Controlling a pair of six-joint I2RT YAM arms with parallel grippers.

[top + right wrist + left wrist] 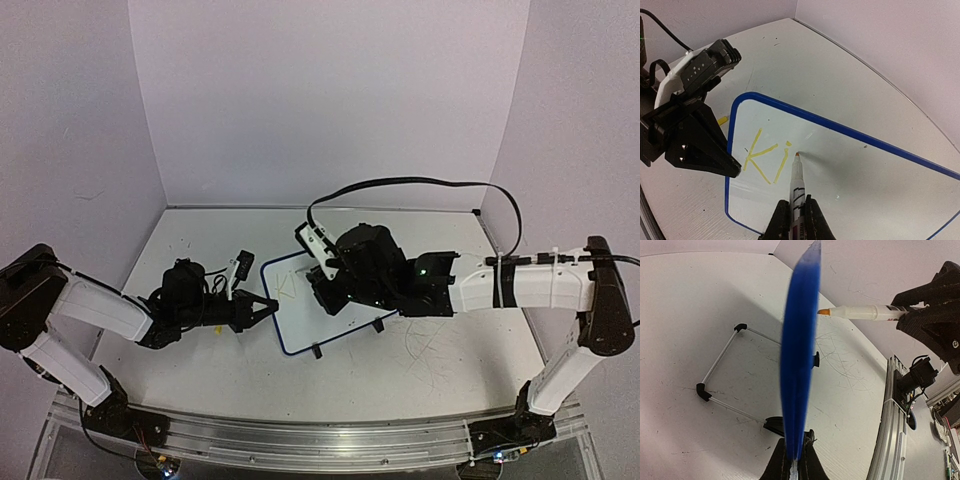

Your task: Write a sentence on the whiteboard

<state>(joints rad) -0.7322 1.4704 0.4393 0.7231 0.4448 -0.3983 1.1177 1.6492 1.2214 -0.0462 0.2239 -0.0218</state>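
Whiteboard (855,185), mid-table, edge clamped in left gripper (795,460); right gripper (795,212) closed on marker (796,182), long axis 6 to 12 o'clock in right wrist view, tip just at 3 o'clock of sentence (765,157), so far "Ki", with blank board onward toward 3 o'clock.

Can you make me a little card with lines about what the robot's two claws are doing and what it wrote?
Board: small white whiteboard with blue frame, on the scuffed white table
Left claw: shut on the whiteboard's edge
Right claw: shut on a white marker with orange tip
Marker tip: at the board, right beside the i
Written so far: yellow letters "Ki"
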